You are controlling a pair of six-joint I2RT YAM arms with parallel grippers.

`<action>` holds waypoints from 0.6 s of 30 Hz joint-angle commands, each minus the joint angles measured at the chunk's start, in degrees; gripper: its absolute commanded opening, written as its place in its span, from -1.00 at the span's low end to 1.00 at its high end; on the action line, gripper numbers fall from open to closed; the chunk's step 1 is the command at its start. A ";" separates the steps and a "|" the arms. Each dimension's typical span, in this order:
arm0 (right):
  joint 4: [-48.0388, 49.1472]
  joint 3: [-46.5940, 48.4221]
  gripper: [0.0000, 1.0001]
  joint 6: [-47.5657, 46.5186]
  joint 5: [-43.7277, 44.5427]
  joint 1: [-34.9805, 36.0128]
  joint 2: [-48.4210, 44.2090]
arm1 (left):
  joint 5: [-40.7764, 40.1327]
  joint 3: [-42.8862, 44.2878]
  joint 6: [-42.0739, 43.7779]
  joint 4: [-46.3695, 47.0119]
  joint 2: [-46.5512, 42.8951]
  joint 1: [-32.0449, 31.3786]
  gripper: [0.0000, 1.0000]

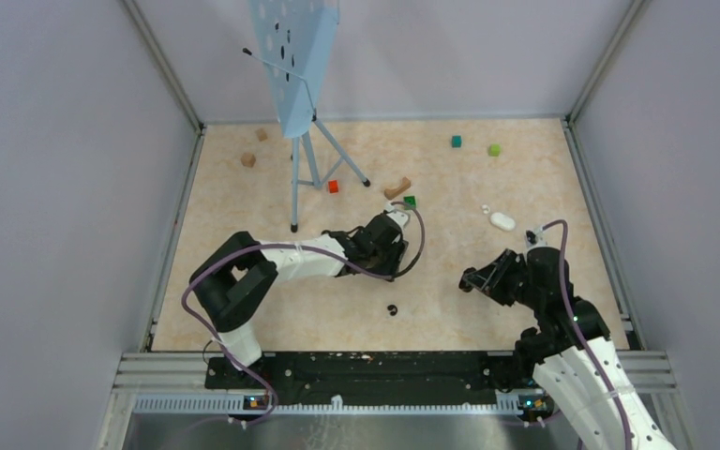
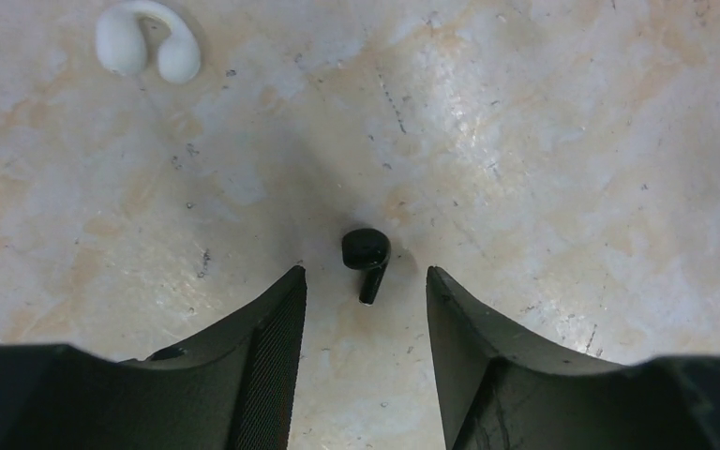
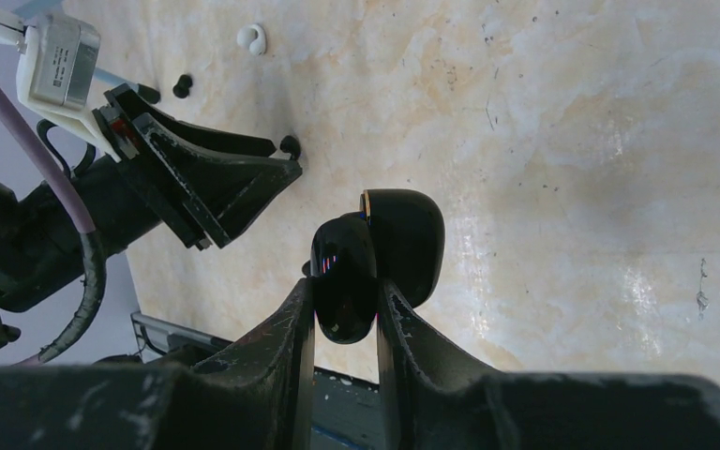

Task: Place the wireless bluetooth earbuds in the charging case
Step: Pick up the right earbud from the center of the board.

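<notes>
My right gripper (image 3: 345, 286) is shut on a glossy black charging case (image 3: 403, 244) with its lid hinged open, held above the table; in the top view it is at the right (image 1: 476, 278). A black stemmed earbud (image 2: 367, 258) lies on the table just ahead of my left gripper (image 2: 366, 274), in line with the gap between its open, empty fingers. In the top view that earbud (image 1: 392, 309) lies on the near side of the left gripper (image 1: 389, 261). A white clip-shaped earbud (image 2: 147, 52) lies farther off, at the upper left.
A white oval case (image 1: 502, 221) and a small white bud (image 1: 485, 208) lie beyond the right gripper. A blue music stand (image 1: 295, 75) stands at the back left on thin legs. Red (image 1: 333, 186), green (image 1: 410, 201), teal (image 1: 456, 141) and wooden (image 1: 247, 159) blocks are scattered at the back.
</notes>
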 commanded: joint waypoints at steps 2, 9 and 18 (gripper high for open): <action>-0.05 1.85 -1.00 -0.22 -0.09 -0.43 -0.89 | 3.40 3.02 2.94 -2.24 0.56 -0.49 0.13; 1.41 1.32 -1.00 0.41 -0.75 -0.47 -0.57 | 1.52 5.05 2.22 -3.76 3.36 -0.50 0.01; 0.43 1.91 -1.00 0.02 -0.25 -0.47 -0.57 | -2.14 10.36 4.52 -9.29 8.27 -1.47 -0.19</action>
